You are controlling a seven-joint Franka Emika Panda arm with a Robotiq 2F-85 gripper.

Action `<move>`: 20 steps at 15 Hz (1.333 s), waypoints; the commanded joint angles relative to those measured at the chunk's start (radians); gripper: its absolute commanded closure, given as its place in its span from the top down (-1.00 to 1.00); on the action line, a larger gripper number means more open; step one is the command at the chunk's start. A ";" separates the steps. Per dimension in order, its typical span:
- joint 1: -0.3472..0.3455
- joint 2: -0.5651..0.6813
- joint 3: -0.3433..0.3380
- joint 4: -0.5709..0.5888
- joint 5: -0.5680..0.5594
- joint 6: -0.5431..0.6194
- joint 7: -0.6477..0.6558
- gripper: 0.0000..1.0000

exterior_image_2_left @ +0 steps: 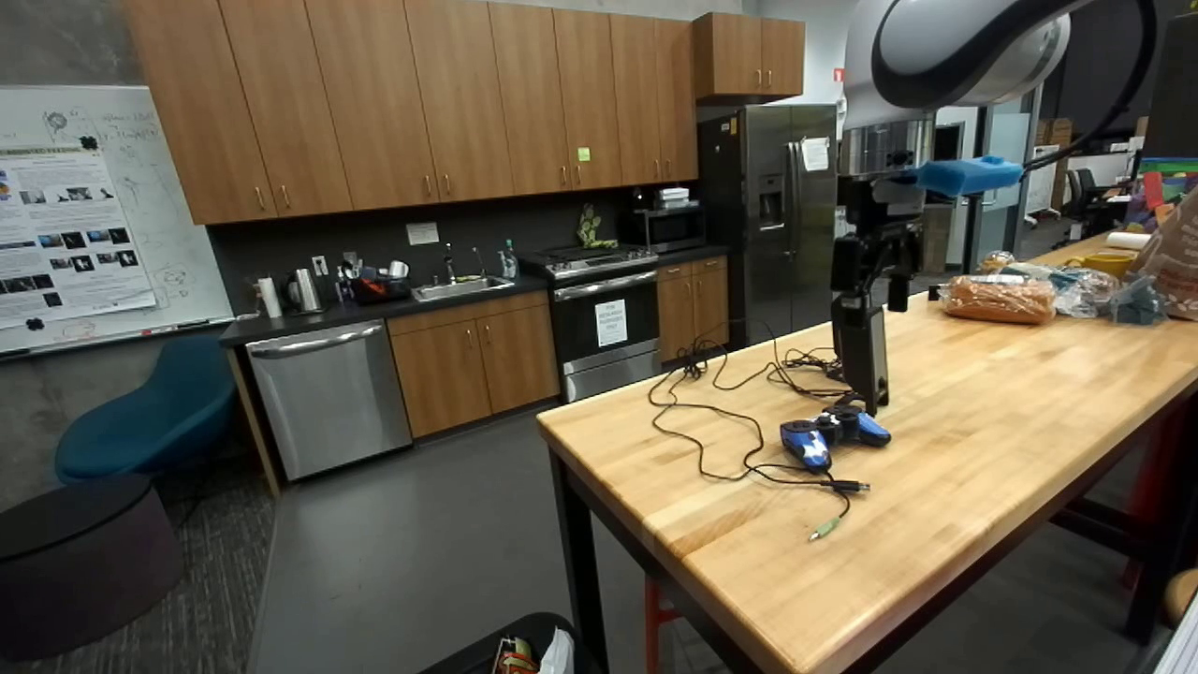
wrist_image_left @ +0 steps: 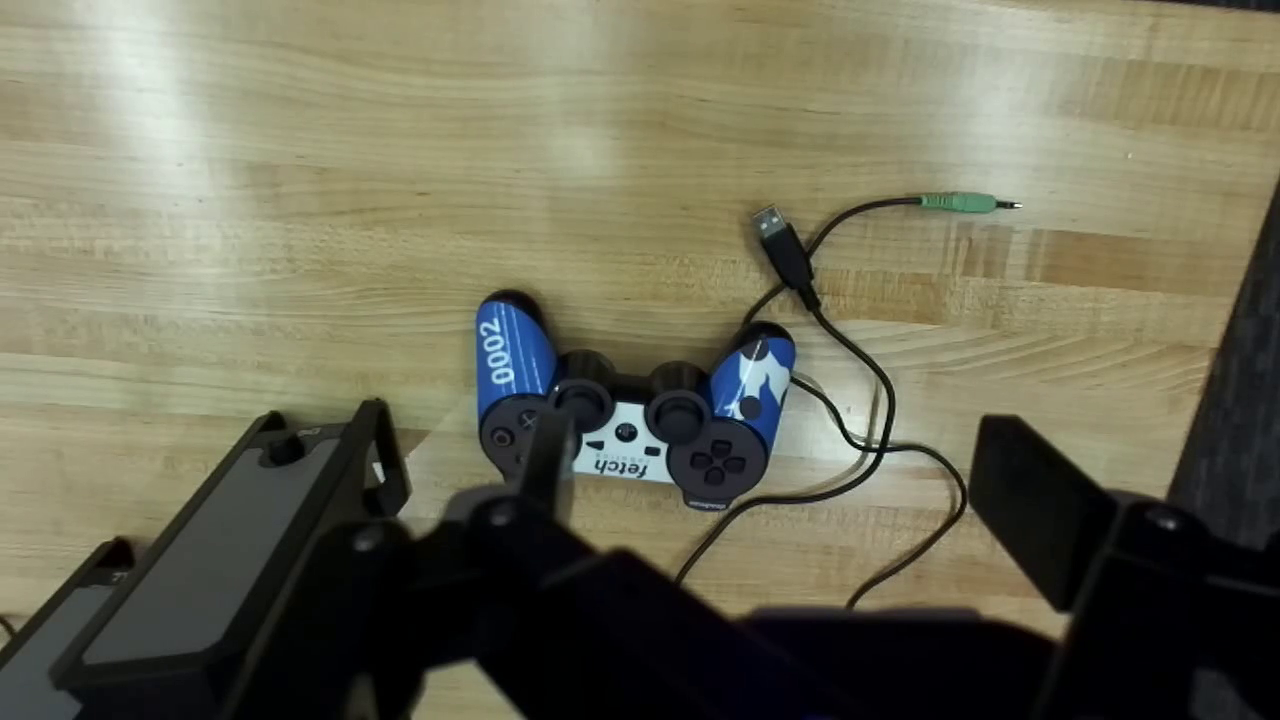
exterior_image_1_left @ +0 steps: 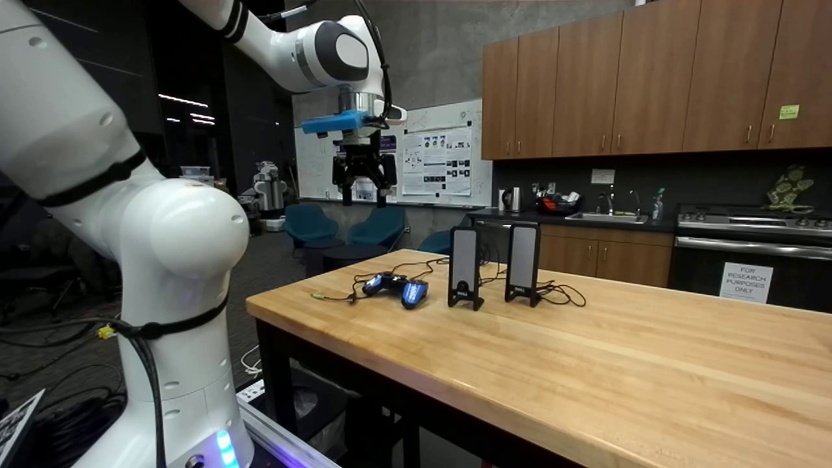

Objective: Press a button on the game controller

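The gripper (exterior_image_1_left: 364,195) hangs well above the end of the worktop (exterior_image_1_left: 585,364), released, its fingers (wrist_image_left: 1035,510) spread wide. Below it the game controller (wrist_image_left: 632,415) lies set in from the end edge, between that edge and two upright speakers (exterior_image_1_left: 464,263). In the wrist view a blurred dark finger covers part of the controller's round button cluster (wrist_image_left: 502,437), so some buttons there cannot be made out. The same view cuts off a speaker at its border. In an exterior view only a single speaker (exterior_image_2_left: 866,360) can be made out, its top hard to tell from the black gripper above. Dark cables (wrist_image_left: 891,405) loop across the worktop; which of them joins the controller is hard to trace. A USB plug (wrist_image_left: 785,250) and a green plug (wrist_image_left: 955,202) lie between the controller and the corner beside the robot's base (exterior_image_1_left: 175,416).

Farther along the worktop, away from the end edge, a clear bag (exterior_image_2_left: 997,301) holds something orange-brown, too indistinct to name; a brown bag (exterior_image_2_left: 1181,248) near it is cut off at the view's border. Beyond the end edge, off the worktop, a black bin (exterior_image_2_left: 543,620), also cut off, contains a brightly printed packet (exterior_image_2_left: 515,657) and something white (exterior_image_2_left: 559,651). By the sink (exterior_image_2_left: 463,288), a black dish rack (exterior_image_2_left: 379,292) holds red and white items (exterior_image_2_left: 398,270) too small to identify.
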 commanded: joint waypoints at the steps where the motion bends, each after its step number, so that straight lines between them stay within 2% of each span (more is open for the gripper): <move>1: 0.003 0.000 -0.003 0.002 -0.002 -0.002 0.002 1.00; 8: -0.051 0.085 0.035 -0.039 -0.164 0.181 0.090 1.00; 14: -0.007 0.135 0.013 -0.041 -0.100 0.166 0.041 1.00; 15: -0.004 0.143 0.012 -0.043 -0.097 0.174 0.038 0.50; 17: 0.002 0.159 0.010 -0.041 -0.092 0.181 0.032 0.37; 20: 0.006 0.199 0.000 -0.031 -0.078 0.210 0.011 -0.09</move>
